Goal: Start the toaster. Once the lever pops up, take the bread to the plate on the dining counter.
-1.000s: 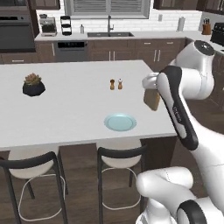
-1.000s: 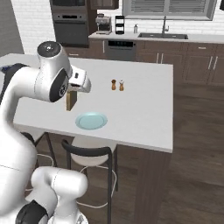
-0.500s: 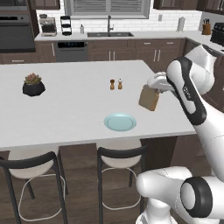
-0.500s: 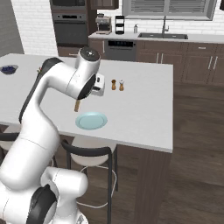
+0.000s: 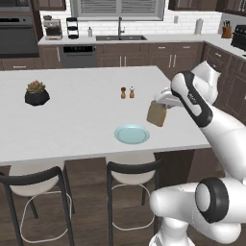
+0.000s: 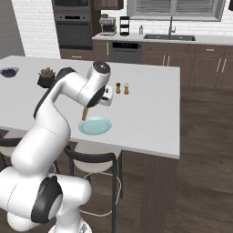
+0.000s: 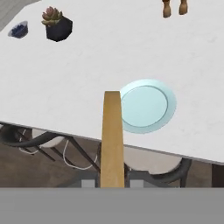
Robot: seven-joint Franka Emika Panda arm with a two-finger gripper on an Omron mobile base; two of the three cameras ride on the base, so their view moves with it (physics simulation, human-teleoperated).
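My gripper (image 5: 161, 106) is shut on the bread (image 5: 157, 115), a golden-brown slice that hangs upright from its top edge. The slice hovers above the dining counter (image 5: 77, 120), just right of the pale blue-green plate (image 5: 131, 134) and clear of it. In the right base view the bread (image 6: 84, 113) is edge-on above the plate's (image 6: 95, 125) left rim. In the hand view the bread (image 7: 112, 131) rises between my fingertips, with the plate (image 7: 146, 105) just right of its tip. A dark boxy appliance (image 5: 239, 37) is cut by the frame edge; I cannot tell whether it is the toaster.
Two small shakers (image 5: 127, 92) stand behind the plate. A potted succulent (image 5: 36, 93) sits at the counter's far left, with a small blue bowl (image 6: 9, 72) beyond it. Dark-framed stools (image 5: 134, 175) are tucked under the near edge. Back counters hold a sink (image 5: 120, 37).
The arm has swung and the bread has moved left and slightly down, closer to the plate. The gripper has stayed shut on it.
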